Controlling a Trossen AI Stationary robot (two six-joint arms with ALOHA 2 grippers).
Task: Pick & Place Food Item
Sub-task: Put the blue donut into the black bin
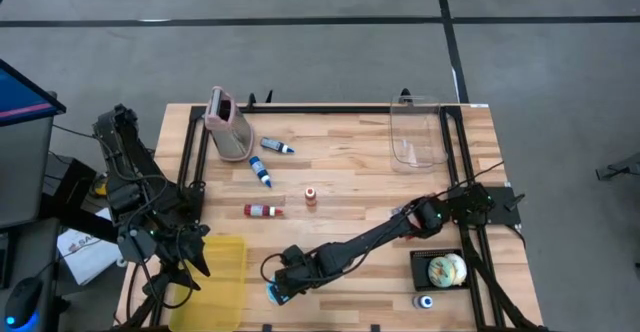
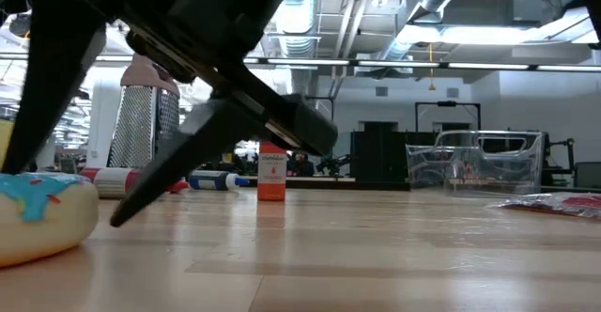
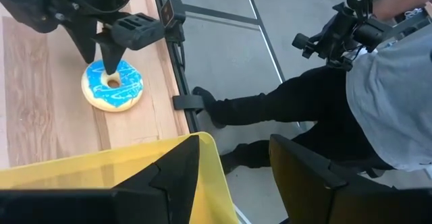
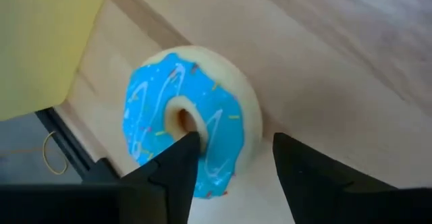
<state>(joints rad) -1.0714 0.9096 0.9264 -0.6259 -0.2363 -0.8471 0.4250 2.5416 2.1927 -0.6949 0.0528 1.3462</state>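
Donut (image 4: 192,137) at table's (image 1: 350,172) near edge, beside yellow tray (image 1: 222,272).
Right gripper (image 4: 229,158) open, astride ring wall, holding nothing: one finger in hole. Likely light, soft toy; icing possibly slippery.

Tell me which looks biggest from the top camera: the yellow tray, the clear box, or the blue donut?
1. Yellow tray, clearly bigger than
2. clear box.
3. Blue donut, smallest by far, partly hidden under the right tool.
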